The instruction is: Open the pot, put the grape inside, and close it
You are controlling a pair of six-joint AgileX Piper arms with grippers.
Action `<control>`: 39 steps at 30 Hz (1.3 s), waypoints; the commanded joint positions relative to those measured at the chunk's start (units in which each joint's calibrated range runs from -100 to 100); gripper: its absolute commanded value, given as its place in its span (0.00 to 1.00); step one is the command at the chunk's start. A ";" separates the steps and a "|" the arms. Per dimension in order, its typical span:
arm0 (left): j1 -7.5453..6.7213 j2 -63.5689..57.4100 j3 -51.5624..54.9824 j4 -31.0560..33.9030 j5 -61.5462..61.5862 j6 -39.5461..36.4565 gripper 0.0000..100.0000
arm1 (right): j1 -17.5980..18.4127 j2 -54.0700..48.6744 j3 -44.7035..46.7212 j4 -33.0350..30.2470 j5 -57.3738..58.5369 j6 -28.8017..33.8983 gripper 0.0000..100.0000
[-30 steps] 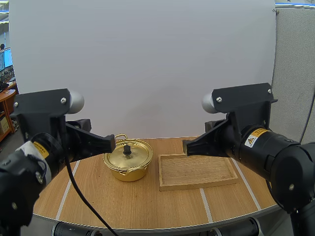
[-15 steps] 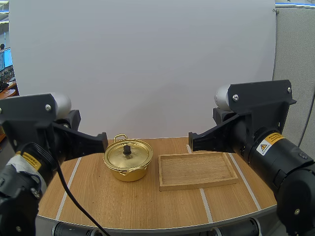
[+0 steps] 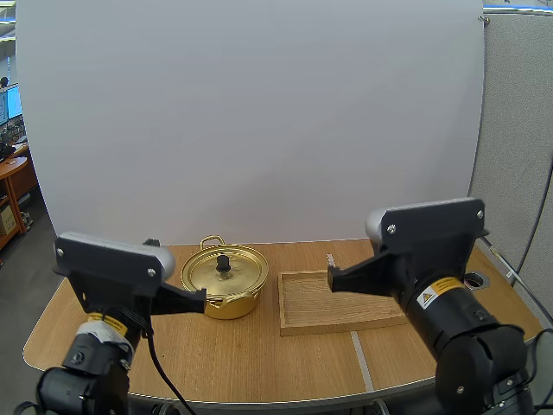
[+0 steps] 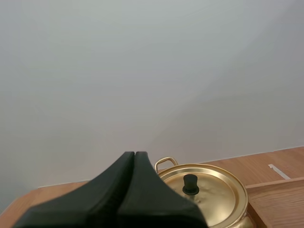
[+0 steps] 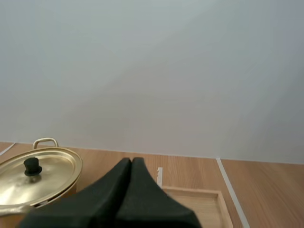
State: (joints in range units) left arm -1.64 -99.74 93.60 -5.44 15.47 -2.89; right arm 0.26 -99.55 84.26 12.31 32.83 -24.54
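Big plain white board across the middle and top, grey partition wall down the right edge. Light wooden table with white tape lines along the bottom, office desk far left.

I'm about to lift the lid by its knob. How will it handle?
The lid looks like thin gold metal, so it is probably light and rigid. Its black knob is small, so the lid may tilt or slip in a pinch. The pot also seems light and might shift.
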 commanded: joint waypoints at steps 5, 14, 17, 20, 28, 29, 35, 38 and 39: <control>0.11 -0.26 2.30 -0.26 -3.35 -4.65 0.00 | -0.26 -0.45 3.12 -0.65 2.22 -0.37 0.00; 0.11 -0.26 6.40 -0.26 -3.96 -4.44 0.00 | -0.26 -0.45 12.88 -3.09 -2.25 -0.37 0.00; 0.11 -0.26 6.40 -0.42 0.05 -4.75 0.00 | -0.26 -0.45 15.74 -3.09 -4.71 -0.37 0.00; 0.11 -0.26 6.40 -0.42 2.46 -4.82 0.00 | -0.26 -0.45 15.74 -3.09 -5.73 -0.37 0.00; 0.11 -0.26 6.40 -0.69 14.87 -4.82 0.00 | -0.26 -0.45 15.74 -3.37 -1.18 -0.37 0.00; 0.11 -0.26 6.40 -0.69 14.87 -4.82 0.00 | -0.26 -0.45 15.74 -3.37 -1.18 -0.37 0.00; 0.11 -0.26 6.40 -0.70 13.84 -4.82 0.00 | -0.26 -0.45 15.74 -3.37 -1.22 -0.28 0.00; 0.11 -0.26 6.40 -0.70 13.50 -4.82 0.00 | -0.23 -0.45 15.74 -2.87 -1.14 -0.28 0.00; 0.11 -0.26 6.40 -0.70 13.50 -4.82 0.00 | -0.23 -0.45 15.74 -2.74 -1.14 -0.28 0.00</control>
State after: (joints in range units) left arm -1.64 -99.74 100.00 -5.32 30.67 -7.27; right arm 0.26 -99.68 99.85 9.42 31.49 -24.54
